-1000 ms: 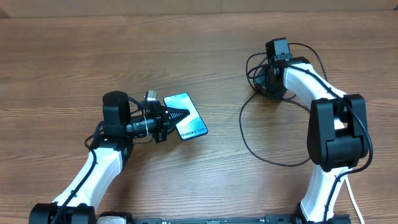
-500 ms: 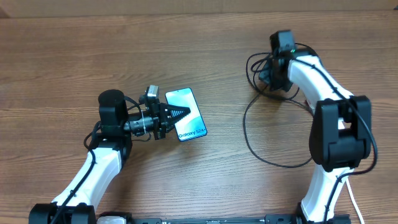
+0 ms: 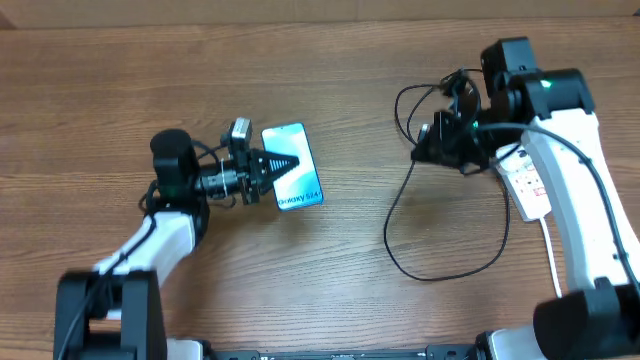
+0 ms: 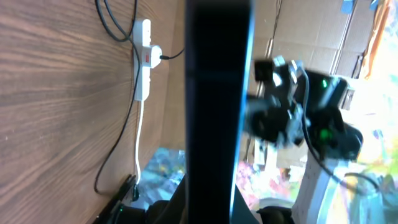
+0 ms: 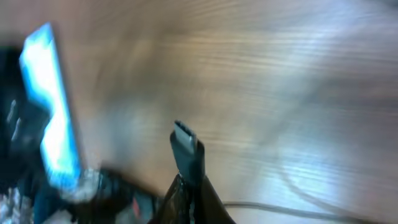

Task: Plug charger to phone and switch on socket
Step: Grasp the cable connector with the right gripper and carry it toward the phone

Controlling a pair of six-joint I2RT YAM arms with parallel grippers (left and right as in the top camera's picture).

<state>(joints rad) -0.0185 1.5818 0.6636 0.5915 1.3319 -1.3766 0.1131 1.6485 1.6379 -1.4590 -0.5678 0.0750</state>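
Above the wooden tabletop [image 3: 330, 80], the left gripper [image 3: 287, 164] is clenched on the phone [image 3: 303, 190] and the right gripper [image 3: 442, 140] on the charger [image 3: 400, 235]. The right wrist view shows the connector tip [image 5: 185, 142] jutting out.

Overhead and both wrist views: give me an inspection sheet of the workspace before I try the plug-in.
Surface: wood-grain table.
Job's things: phone with its screen lit, gripped at one edge. The charger has its connector tip free and pointing toward the back of the table. The socket lies at the right; its switch state is too small to tell.
Clutter: nothing seen.
Grippers: left gripper shut on the phone; right gripper shut on the charger just behind its tip.
Cables: the charger's black lead loops loosely over the table. A white cord runs from the socket toward the near edge.
Surroundings: cardboard beyond the table, blurred.
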